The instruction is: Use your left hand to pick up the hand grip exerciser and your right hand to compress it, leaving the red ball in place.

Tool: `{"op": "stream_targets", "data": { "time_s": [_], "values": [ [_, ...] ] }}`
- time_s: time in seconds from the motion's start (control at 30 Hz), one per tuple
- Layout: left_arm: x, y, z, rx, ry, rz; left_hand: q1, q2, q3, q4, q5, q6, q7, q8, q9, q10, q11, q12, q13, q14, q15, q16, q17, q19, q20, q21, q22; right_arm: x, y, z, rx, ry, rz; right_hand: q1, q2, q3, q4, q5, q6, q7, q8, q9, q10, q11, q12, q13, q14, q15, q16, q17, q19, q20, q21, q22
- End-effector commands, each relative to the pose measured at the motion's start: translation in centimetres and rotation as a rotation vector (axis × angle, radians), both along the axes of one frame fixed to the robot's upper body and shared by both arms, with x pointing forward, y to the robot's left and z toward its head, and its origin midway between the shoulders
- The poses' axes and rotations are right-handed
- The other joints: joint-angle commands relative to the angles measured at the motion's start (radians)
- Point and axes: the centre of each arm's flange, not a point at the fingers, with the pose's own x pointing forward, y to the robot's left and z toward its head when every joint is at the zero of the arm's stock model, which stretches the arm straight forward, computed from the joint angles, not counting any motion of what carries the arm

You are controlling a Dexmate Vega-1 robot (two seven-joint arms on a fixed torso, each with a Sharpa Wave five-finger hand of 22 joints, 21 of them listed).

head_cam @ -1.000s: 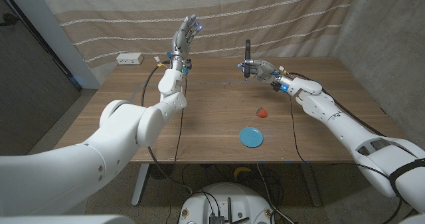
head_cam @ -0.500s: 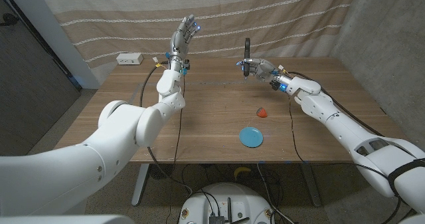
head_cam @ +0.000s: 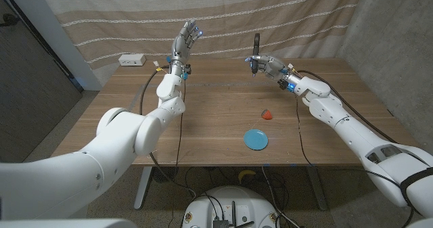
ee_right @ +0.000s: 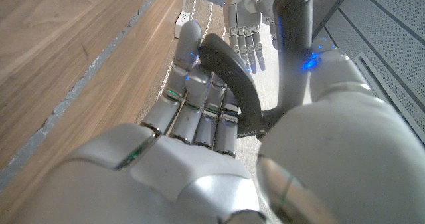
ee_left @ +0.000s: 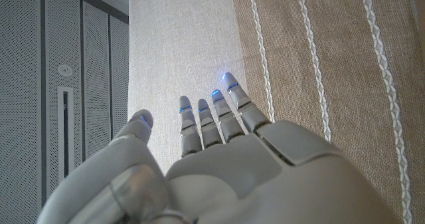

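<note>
**Exerciser held high in the right robot hand; left robot hand bare**

Far left of the surface (head_cam: 223, 106): a white box (head_cam: 131, 59) by the back edge, well apart from everything else.

Left robot hand (head_cam: 184, 40): raised above the back of the surface, fingers straight and spread toward the curtain, nothing in it. The left wrist view shows its palm with the fingers (ee_left: 226, 111) fanned wide.

Right robot hand (head_cam: 265, 65): lifted opposite the left one, closed around the hand grip exerciser (head_cam: 255, 47), whose dark handle sticks up above the fingers. In the right wrist view the handles (ee_right: 265, 71) sit between the curled fingers and the thumb.

Lower down, near the front edge: red ball (head_cam: 267, 114) resting on the wood, a blue disc (head_cam: 256, 139) just in front of it, the two apart.

Risks, as judged:
- Task names the left robot hand as the holder; it is empty, so a mid-air handover could drop the exerciser.
- A drop from this height might bounce into the ball and shift it.
- One-handed squeezing could twist the handle out of the fingers.
</note>
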Motion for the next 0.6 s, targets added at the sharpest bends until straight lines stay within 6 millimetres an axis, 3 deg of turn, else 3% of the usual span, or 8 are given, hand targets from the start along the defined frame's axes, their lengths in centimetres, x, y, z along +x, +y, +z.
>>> {"op": "stream_targets", "data": {
  "time_s": [0.03,0.6],
  "values": [
    [0.1,0.7,-0.8,0.014,0.016,-0.007,-0.009,0.000,0.010,-0.003,-0.001,-0.003,0.001,-0.003,0.001,-0.008,0.003,0.000,0.000,-0.007,0.000,0.000,0.000,-0.009,0.000,-0.003,0.002,-0.7,-1.2,0.3,0.049,-0.031,-0.063,0.411,0.400,0.009,0.000,0.006,0.005,0.001,-0.003,0.004,0.018,-0.014,-0.002,0.173,0.061,-0.133,0.003,0.000,-0.003,-0.123,0.008,0.000],
    [-0.5,1.8,-2.0,0.020,0.020,-0.010,-0.022,0.000,0.015,-0.004,-0.003,0.005,0.006,-0.009,0.002,-0.013,0.009,0.003,-0.001,-0.012,0.002,0.001,0.001,-0.013,0.000,-0.004,0.003,-2.9,-2.6,-1.0,0.120,-0.050,-0.133,0.410,0.398,0.009,0.002,0.008,0.010,0.003,-0.012,0.011,0.020,-0.014,-0.006,0.175,0.063,-0.133,0.004,0.000,-0.010,-0.122,0.028,-0.013]
  ]
}}
